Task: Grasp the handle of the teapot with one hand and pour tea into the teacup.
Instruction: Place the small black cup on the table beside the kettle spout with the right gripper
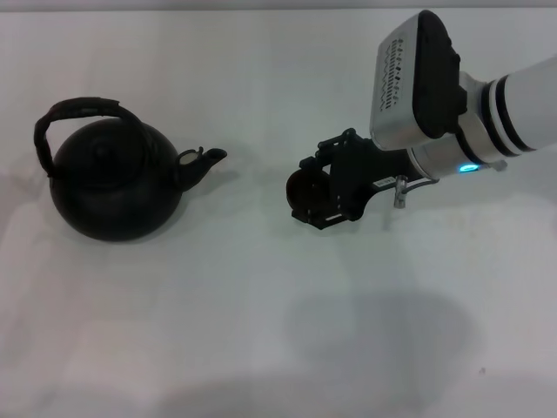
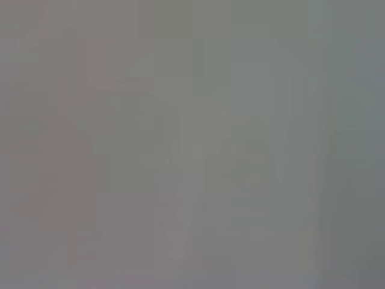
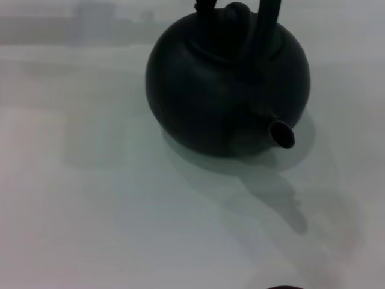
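Note:
The black teapot (image 1: 113, 192) stands on the white table at the left, its spout (image 1: 204, 159) pointing right. Its arched dark handle (image 1: 83, 108) loops over the knobbed lid. The right gripper (image 1: 300, 188) reaches in from the right to the table's middle, a finger on each side of the small dark teacup (image 1: 306, 185), shut on it. Cup and spout are a short gap apart. The right wrist view looks at the teapot (image 3: 222, 90), its handle (image 3: 267, 18) and spout (image 3: 281, 133). The left gripper is out of view, and the left wrist view is plain grey.
The white table (image 1: 261, 331) spreads around both objects. The right arm's white forearm (image 1: 522, 96) and grey camera housing (image 1: 413, 74) hang over the back right. The arm's shadow (image 1: 374, 335) falls on the front of the table.

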